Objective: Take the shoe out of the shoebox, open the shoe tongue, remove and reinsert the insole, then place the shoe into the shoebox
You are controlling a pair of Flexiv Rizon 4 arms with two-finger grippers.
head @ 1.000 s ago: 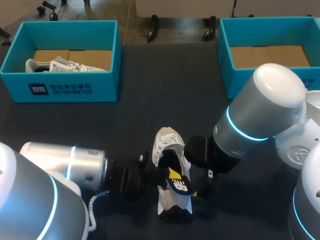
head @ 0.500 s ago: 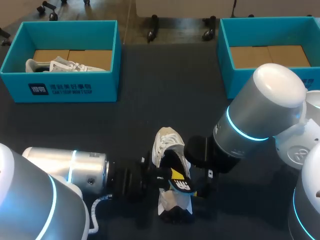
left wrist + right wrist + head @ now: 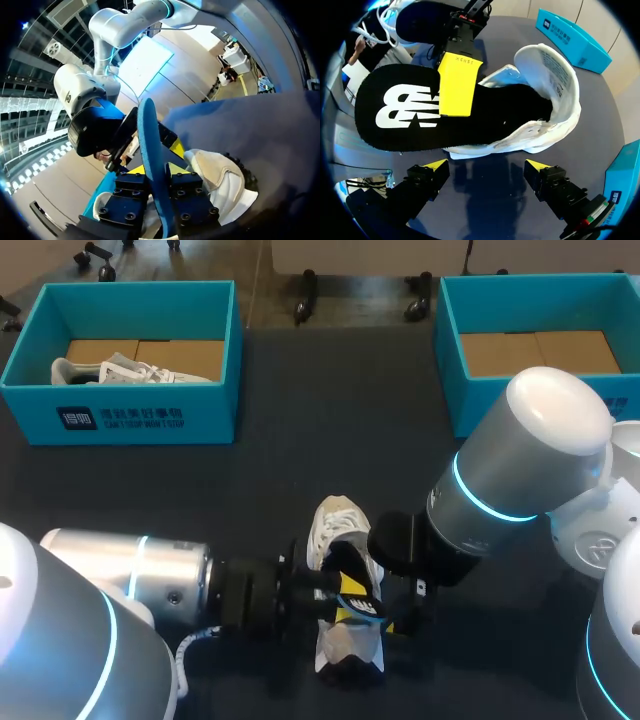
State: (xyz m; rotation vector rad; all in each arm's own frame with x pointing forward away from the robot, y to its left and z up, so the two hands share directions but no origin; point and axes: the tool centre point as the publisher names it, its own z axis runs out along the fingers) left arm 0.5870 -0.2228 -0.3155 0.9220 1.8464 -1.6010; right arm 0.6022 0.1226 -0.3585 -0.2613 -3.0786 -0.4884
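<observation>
DESK (image 3: 300,440): you have a dark top | upper left of the frame: teal shoebox (image 3: 150,420) stands on it | upper right: second teal shoebox (image 3: 478,400) | lower middle: white shoe (image 3: 335,525) rests on the desk, well apart from both boxes

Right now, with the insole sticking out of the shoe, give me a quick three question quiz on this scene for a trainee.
1. What is the left gripper shut on?
A) a lace
B) the insole
C) the tongue
2. True or false: the right gripper is shut on the shoe.
3. Which box holds a second shoe: the left shoebox or the right shoebox?

Key
1. B.
2. False: its fingers stand open, short of the shoe.
3. The left shoebox; the right one shows only its cardboard floor.
</observation>
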